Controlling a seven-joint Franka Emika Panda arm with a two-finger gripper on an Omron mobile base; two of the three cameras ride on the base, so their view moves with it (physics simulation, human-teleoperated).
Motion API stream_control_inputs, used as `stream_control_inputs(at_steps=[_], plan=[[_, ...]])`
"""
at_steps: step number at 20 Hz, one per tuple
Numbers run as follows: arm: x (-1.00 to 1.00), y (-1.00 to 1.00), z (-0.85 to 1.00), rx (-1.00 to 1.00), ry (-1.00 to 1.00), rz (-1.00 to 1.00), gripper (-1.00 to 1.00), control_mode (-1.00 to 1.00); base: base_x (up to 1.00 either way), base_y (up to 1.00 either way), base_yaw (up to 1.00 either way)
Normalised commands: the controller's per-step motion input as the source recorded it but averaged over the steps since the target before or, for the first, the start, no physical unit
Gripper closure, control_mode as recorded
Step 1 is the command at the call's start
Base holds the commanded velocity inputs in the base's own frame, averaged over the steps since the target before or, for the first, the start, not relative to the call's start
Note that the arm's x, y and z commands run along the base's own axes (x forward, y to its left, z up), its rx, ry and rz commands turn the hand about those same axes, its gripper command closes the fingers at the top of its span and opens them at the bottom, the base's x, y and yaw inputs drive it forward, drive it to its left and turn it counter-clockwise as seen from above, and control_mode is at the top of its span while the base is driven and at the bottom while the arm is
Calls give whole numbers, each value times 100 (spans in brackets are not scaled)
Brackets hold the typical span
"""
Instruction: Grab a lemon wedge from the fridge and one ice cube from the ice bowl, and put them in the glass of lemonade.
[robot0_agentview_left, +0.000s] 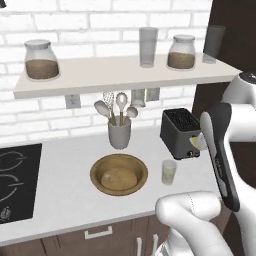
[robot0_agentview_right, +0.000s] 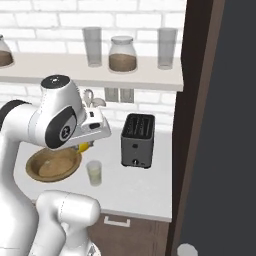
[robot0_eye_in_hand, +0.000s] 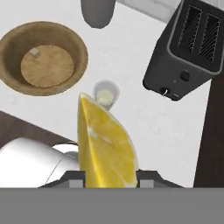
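Here, in the hand view, the gripper (robot0_eye_in_hand: 109, 175) was clamped on the lemon wedge (robot0_eye_in_hand: 105, 146), which rose large and bright yellow from the bottom centre of the frame, its pointed end reaching up toward the glass of lemonade (robot0_eye_in_hand: 106, 94). That small clear tumbler stood on the white counter (robot0_eye_in_hand: 131, 65) just above the wedge's tip, at mid-frame. The ice bowl (robot0_eye_in_hand: 43, 57) sat in the upper left, a single pale cube (robot0_eye_in_hand: 35, 52) lying on its wooden bottom. A black toaster (robot0_eye_in_hand: 188, 48) filled the upper right, and the base of a grey utensil cup (robot0_eye_in_hand: 98, 11) showed at the top edge.

In the left base view the bowl lay at lower centre, the glass just to its right, the toaster beyond it at right, and a sliver of yellow showed beside the arm at the right edge. In the right base view a bit of yellow peeked out under the hand, above the glass at centre left.
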Motion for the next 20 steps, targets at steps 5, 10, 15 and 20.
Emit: stream_control_inputs(at_steps=[5,10,15,20], plan=[[52,38,-42,-1,-1,0,100,-100,0,0,0],[40,31,-67,-1,0,0,100,-100,0,0,0],[18,-3,-62,0,0,0,100,-100,0,0,0],[42,0,-38,0,0,0,100,-100,0,0,0]])
